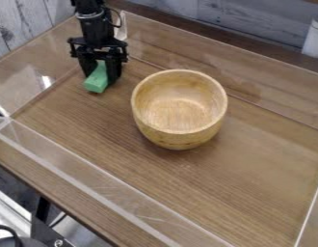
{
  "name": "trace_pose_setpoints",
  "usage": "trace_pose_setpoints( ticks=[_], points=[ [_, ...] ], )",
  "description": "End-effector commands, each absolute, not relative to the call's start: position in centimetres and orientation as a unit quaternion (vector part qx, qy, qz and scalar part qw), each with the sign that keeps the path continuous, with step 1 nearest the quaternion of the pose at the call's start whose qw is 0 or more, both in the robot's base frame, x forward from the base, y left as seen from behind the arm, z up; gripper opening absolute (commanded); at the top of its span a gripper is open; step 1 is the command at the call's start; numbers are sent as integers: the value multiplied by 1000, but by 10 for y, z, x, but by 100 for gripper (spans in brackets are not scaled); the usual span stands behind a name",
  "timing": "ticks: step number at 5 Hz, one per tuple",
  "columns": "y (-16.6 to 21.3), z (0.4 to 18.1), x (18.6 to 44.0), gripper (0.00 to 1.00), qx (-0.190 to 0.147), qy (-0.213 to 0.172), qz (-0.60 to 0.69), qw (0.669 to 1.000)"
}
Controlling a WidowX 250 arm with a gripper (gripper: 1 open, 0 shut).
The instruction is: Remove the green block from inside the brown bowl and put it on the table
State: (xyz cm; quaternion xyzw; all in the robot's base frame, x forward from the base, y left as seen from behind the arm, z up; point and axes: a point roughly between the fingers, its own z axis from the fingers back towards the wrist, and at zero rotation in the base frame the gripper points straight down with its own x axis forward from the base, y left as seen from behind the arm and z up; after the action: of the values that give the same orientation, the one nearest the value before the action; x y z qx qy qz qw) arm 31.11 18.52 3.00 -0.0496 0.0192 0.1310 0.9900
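Now the fingers [97,69] point straight down, closed on the green block [96,81], which rests on the table [188,183] left of the brown bowl [180,107].

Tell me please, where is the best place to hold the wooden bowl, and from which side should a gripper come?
Grip the wooden bowl at its thick rim, coming from straight above, one finger inside and one outside. It stands upright and open, and looks too wide to span. The near rim is probably safest, far from the gripper and green block.
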Motion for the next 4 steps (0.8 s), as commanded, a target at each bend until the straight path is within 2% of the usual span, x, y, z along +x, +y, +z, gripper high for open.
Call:
trace_pose_setpoints(
  ticks=[1,4],
  points=[
    [196,51,321,0,-35,-14,136,990],
    [189,83,321,0,-49,-38,134,989]
  ],
)
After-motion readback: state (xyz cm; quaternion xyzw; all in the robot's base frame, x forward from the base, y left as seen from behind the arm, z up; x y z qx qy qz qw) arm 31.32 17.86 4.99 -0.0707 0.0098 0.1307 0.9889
